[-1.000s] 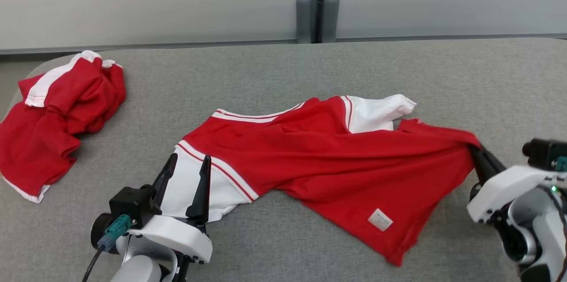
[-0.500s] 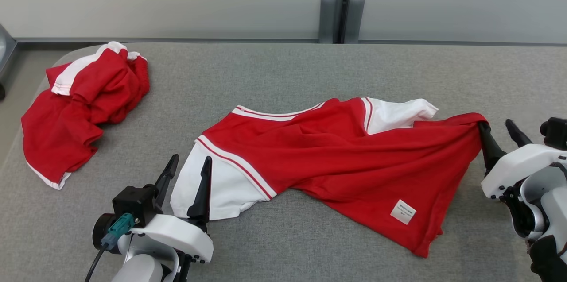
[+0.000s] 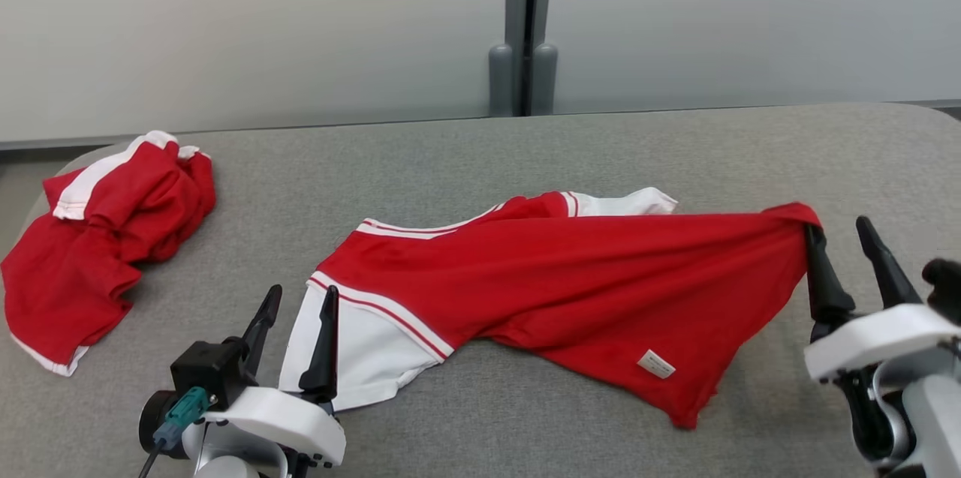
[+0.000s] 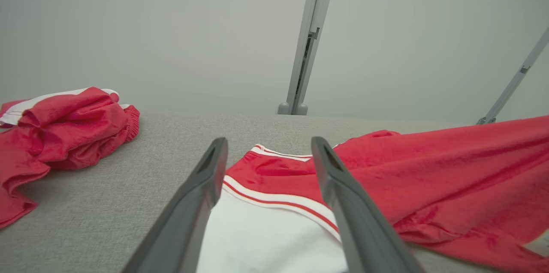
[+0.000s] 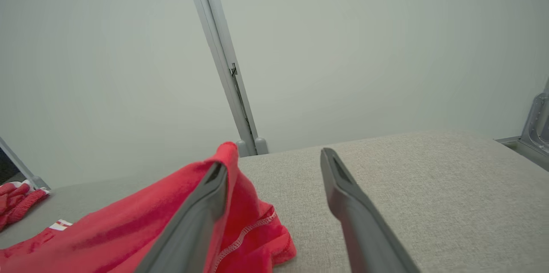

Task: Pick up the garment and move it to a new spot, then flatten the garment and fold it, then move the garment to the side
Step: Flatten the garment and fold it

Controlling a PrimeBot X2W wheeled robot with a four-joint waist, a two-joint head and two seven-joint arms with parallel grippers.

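The garment [image 3: 570,275], red with white striped sleeves, lies stretched out across the middle of the grey table [image 3: 480,155]. My right gripper [image 3: 836,224] stands open at its right end. The red corner [image 5: 231,157] still hangs against the gripper's left finger, and the other finger is bare. My left gripper [image 3: 302,290] is open just above the white sleeve [image 4: 266,238] at the garment's near left end, with the sleeve showing between its fingers. A small white label [image 3: 656,364] sits near the front hem.
A second red and white garment [image 3: 105,223] lies crumpled at the table's far left. A pale wall with a grey post [image 3: 523,28] stands behind the table. Bare grey surface stretches behind and in front of the spread garment.
My right gripper has opened its jaws from a grip on the garment's right corner, and the cloth still clings to one finger. The head camera has shifted. The left gripper has stayed open.
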